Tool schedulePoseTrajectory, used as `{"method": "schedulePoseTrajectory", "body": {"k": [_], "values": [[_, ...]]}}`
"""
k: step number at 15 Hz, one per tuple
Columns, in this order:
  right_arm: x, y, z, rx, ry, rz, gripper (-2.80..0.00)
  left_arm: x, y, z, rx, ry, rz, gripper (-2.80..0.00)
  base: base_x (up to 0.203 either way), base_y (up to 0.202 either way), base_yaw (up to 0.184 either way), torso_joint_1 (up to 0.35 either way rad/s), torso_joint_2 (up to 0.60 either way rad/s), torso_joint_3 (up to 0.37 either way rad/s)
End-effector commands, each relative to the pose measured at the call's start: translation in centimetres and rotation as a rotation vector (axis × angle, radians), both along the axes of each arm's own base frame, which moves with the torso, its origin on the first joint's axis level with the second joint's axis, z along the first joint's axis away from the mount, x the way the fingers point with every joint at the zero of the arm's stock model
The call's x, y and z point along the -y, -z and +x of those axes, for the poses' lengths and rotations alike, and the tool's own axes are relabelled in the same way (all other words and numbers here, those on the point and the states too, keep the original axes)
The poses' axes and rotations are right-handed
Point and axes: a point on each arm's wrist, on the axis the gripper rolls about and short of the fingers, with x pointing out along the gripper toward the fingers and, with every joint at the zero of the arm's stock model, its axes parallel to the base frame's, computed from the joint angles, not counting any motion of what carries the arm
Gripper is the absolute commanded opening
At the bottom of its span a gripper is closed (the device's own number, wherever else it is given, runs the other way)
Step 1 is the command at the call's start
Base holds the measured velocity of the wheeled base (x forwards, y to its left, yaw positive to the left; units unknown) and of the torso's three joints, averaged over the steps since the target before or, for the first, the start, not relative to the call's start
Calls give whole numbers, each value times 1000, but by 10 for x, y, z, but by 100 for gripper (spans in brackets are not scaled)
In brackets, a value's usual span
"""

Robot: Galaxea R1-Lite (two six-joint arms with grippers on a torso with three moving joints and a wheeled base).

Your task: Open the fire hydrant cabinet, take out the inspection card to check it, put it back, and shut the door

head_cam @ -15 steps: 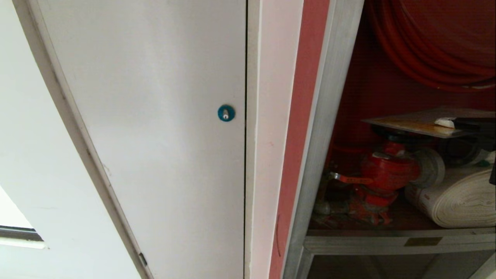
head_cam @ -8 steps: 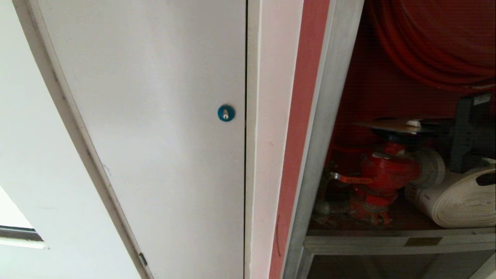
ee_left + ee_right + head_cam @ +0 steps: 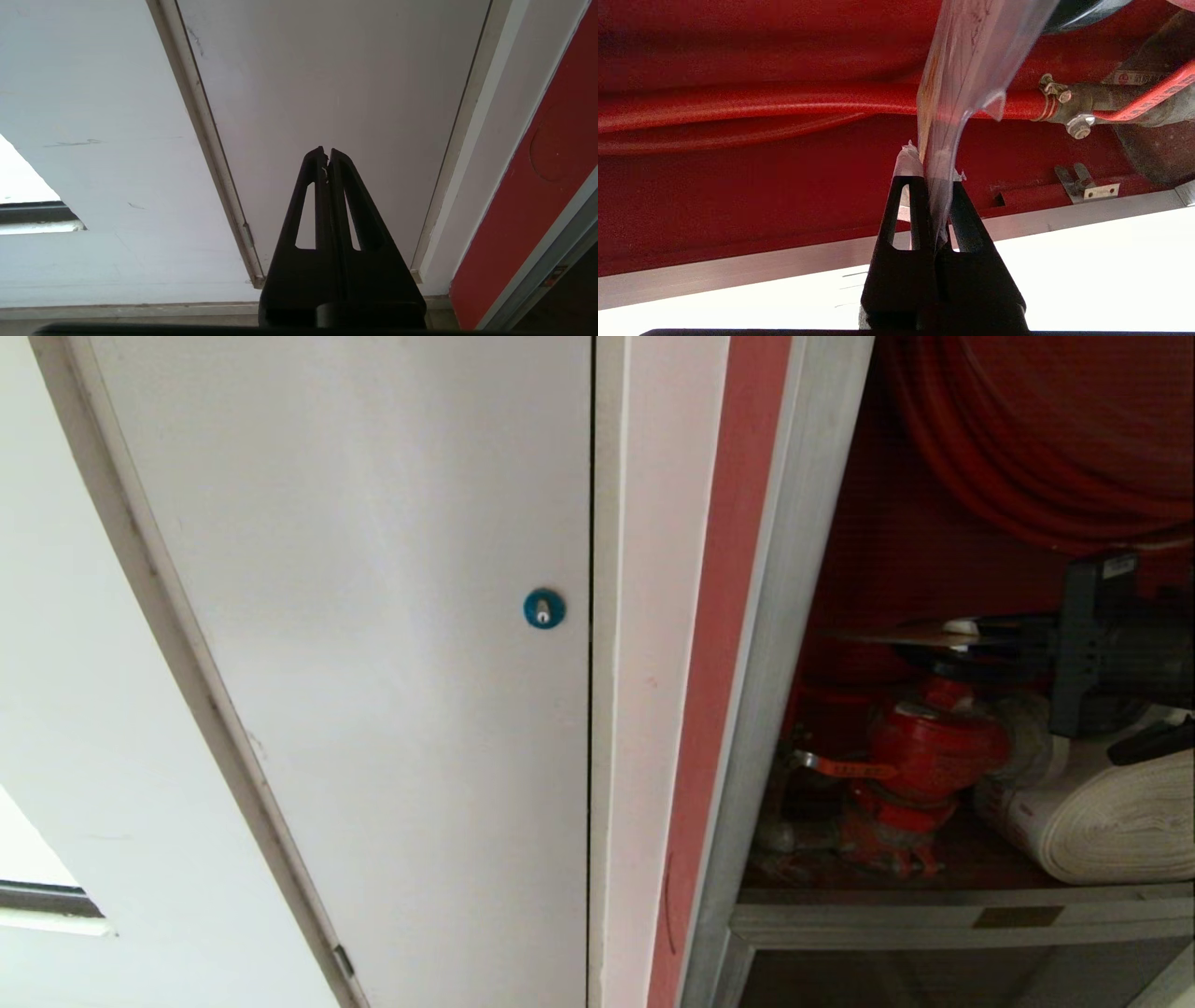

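**Returning the inspection card to the open cabinet**

Working from left to right: the left tool [image 3: 328,156] is parked with its fingers pressed together and nothing between them, facing the white panel [image 3: 373,616] with the blue lock [image 3: 544,609]. It takes no part in this step.

Right of the panel stands the silver frame of the fire hydrant cabinet [image 3: 794,616]. The door is not in view, and the red interior is exposed. Inside sit the red valve [image 3: 924,747] and the rolled hose [image 3: 1102,821].

The right tool [image 3: 931,175] is inside the cabinet, above the valve, clamped tight on one edge of the inspection card [image 3: 966,60]. In the head view the card [image 3: 920,636] lies nearly level, edge-on.

Judged procedure for the step in hand:
- Keep the clamp firm until the card is supported.
- Advance slowly; the sleeve appears flexible and may buckle against the valve.
- Release only when the card rests stably, then withdraw straight out, clear of the frame.
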Motion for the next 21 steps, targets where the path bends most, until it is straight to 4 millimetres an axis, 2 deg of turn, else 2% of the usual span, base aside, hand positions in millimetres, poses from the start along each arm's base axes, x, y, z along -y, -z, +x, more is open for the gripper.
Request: {"method": "schedulePoseTrajectory", "body": {"k": [1, 16, 17, 21], "values": [[-1, 1, 2, -9, -6, 8, -280, 0, 0, 0, 0, 0, 0, -280, 0, 0, 0, 0, 0, 0], [-1, 3, 20, 16, -1, 3, -280, 0, 0, 0, 0, 0, 0, -280, 0, 0, 0, 0, 0, 0], [-1, 2, 21, 17, -1, 3, 0, 0, 0, 0, 0, 0, 0, -280, 0, 0, 0, 0, 0, 0], [-2, 5, 24, 6, -4, 0, 0, 0, 0, 0, 0, 0, 0, -280, 0, 0, 0, 0, 0, 0]]}}
